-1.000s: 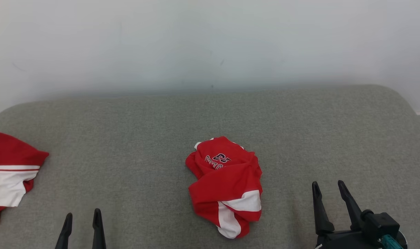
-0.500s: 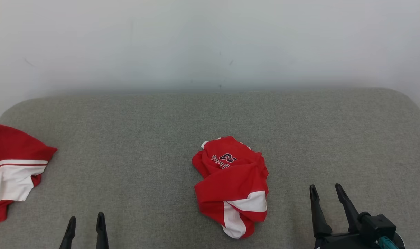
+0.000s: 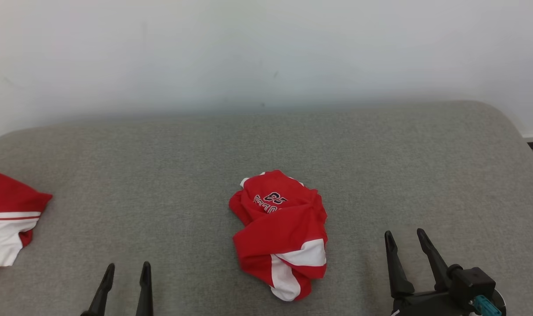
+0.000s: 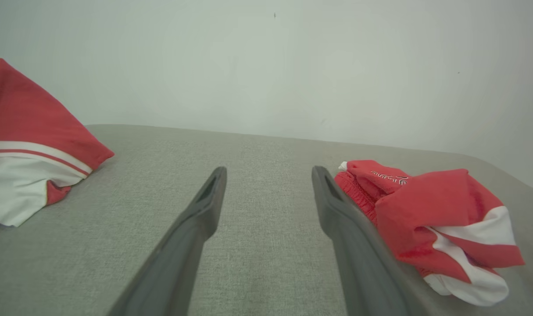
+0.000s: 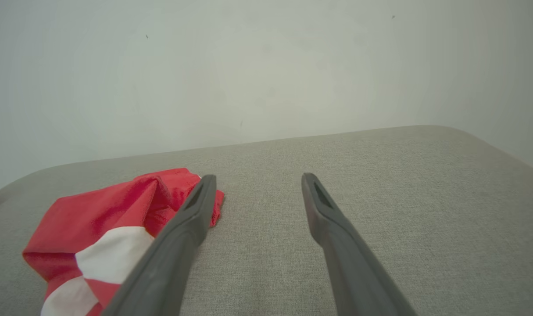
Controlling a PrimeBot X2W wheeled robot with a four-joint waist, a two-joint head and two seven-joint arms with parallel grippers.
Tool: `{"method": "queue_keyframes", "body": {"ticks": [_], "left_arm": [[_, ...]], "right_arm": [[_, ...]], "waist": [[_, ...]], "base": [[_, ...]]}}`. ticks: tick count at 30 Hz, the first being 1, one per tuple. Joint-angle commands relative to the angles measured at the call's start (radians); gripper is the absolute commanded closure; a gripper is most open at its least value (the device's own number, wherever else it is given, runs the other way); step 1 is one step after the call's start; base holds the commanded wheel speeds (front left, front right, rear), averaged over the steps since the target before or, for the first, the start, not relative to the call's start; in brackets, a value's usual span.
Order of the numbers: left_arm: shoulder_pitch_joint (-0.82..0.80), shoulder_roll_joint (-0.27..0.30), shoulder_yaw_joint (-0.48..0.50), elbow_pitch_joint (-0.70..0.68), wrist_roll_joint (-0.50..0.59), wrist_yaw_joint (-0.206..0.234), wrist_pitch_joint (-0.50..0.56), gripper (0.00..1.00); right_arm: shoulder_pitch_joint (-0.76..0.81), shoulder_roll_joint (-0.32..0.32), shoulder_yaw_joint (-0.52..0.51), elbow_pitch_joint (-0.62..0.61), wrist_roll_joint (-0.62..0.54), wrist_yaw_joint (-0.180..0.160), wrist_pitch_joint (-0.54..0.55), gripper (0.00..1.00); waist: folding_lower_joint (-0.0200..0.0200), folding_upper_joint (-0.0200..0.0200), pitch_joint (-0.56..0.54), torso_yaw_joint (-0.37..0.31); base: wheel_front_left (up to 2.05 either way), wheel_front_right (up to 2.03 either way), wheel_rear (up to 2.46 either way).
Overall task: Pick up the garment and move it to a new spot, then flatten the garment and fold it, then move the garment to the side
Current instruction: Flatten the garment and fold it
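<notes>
Head view is showing the crumpled garment lying between my left claw and right claw, both gaping empty, so I'm risking pinching one loose fold and dragging it.

A plain indoor test room rather than a furnished home, by the look of it. A padded worktop covered in grey fabric, corners rounded, stands against a bare white wall.
</notes>
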Motion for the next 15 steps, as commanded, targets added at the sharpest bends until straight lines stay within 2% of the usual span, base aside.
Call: {"method": "queue_keyframes", "body": {"ticks": [1, 7, 15], "left_arm": [[-0.046, 0.021, -0.025, 0.031, -0.006, -0.001, -0.001, 0.0], [-0.185, 0.068, -0.099, 0.106, -0.033, 0.0, 0.085, 0.0], [-0.469, 0.129, -0.216, 0.264, -0.073, 0.001, 0.324, 0.0]], "right_arm": [[-0.014, 0.0, 0.005, -0.007, 0.004, -0.002, -0.001, 0.0], [-0.019, 0.0, 0.017, -0.021, 0.009, -0.002, 0.004, 0.0], [-0.043, 0.0, 0.042, -0.038, 0.027, -0.002, 0.001, 0.0]], "waist": [[0.0, 0.0, 0.015, -0.03], [0.0, 0.0, 0.041, -0.08], [0.0, 0.0, 0.103, -0.192]], "base": [[0.0, 0.0, 0.0], [0.0, 0.0, 0.0], [0.0, 0.0, 0.0]]}}
